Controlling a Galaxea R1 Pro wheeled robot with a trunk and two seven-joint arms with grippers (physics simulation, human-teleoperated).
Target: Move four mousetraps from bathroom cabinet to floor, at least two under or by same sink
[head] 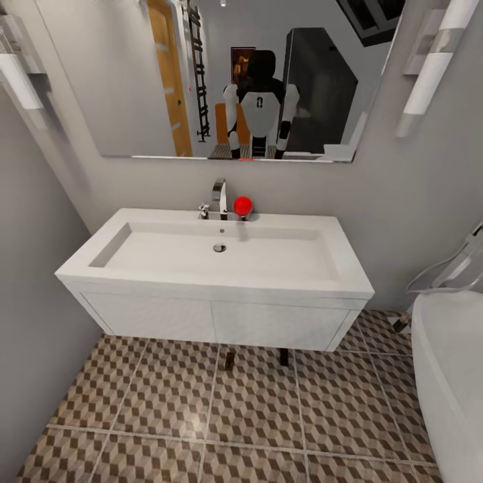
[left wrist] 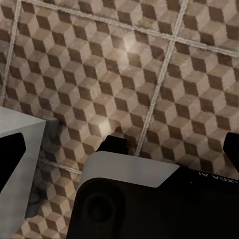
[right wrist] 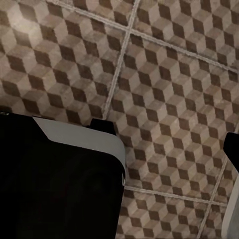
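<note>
- The head view faces the sink [head: 215, 265], a wide white basin hung on the grey wall, with a chrome tap [head: 219, 198] and a red ball-like object [head: 243, 205] just beside it at the back rim.
- Under the sink, two mousetraps [head: 229, 361] [head: 284, 356] show as small dark slabs on the bathroom floor [head: 168, 409], partly tucked beneath the white cabinet front; their shape is hard to make out.
- Above the sink, a mirror [head: 134, 80] reflects the robot's white and black trunk and a wooden door.
- At the head view's right edge the white bathtub [head: 453, 376] is cut off.
- The left wrist view looks down at the cube-patterned tiles, with a dark and grey part of the robot's body [left wrist: 149, 199] low in the picture and a pale grey block [left wrist: 22, 144] at one side.
- The left gripper's dark fingertips [left wrist: 11, 154] sit at opposite edges with floor between them, so it is spread wide and holds nothing.
- The right wrist view shows tiles and a black body part; one dark fingertip [right wrist: 233, 147] pokes in at the edge, so that gripper is spread open.
</note>
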